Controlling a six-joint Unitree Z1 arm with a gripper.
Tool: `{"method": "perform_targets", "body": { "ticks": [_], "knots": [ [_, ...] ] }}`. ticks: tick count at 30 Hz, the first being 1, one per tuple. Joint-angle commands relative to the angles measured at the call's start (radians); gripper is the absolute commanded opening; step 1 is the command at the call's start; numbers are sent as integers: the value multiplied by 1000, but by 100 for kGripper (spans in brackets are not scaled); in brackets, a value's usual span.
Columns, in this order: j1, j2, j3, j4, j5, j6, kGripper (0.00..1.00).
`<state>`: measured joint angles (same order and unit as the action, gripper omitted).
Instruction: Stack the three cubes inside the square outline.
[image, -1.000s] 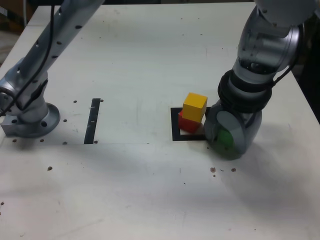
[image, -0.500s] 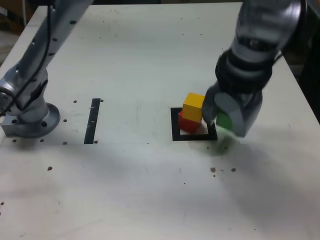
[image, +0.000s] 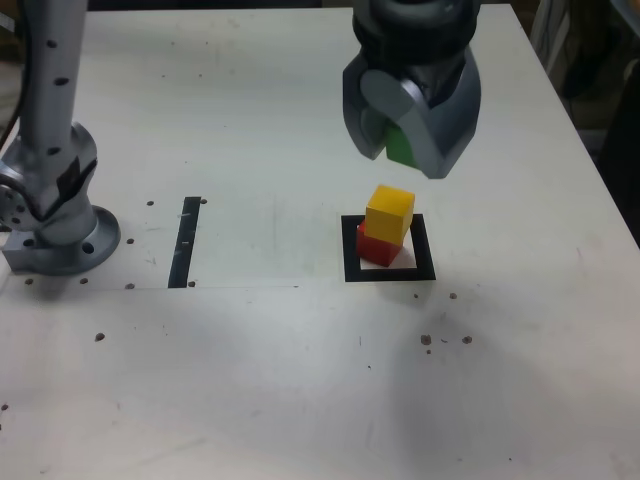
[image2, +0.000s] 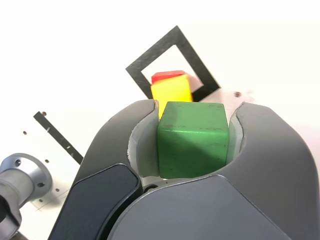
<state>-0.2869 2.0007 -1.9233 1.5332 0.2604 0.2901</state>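
The square outline (image: 349, 252) is lying flat on the white table (image: 300, 380), and inside its black border the red cube (image: 374, 247) is sitting with the yellow cube (image: 390, 213) resting on top of it, slightly askew. The gripper (image: 402, 140) is hanging in the air above and a little behind this stack, clear of it, and its jaws are clamping the green cube (image2: 194, 138) from two sides; the wrist view is showing that cube filling the gap between them. Toward the exterior view's left, a narrow black strip (image: 185, 241) is lying well apart from the outline, and the arm's round metal base (image: 60, 235) is standing near that edge. Small dark specks are dotting the tabletop. Dark surroundings are showing beyond the table's far edge, too dim to make out.
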Motion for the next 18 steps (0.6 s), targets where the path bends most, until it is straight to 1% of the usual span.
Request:
{"method": "perform_targets", "body": {
  "ticks": [1, 8, 15, 18],
  "knots": [
    [9, 5, 12, 0, -6, -2, 11],
    [31, 5, 58, -20, -30, -2, 11],
    [64, 3, 134, -68, -80, -25, 11],
    [64, 2, 141, -72, -84, -42, 11]
  ]
}}
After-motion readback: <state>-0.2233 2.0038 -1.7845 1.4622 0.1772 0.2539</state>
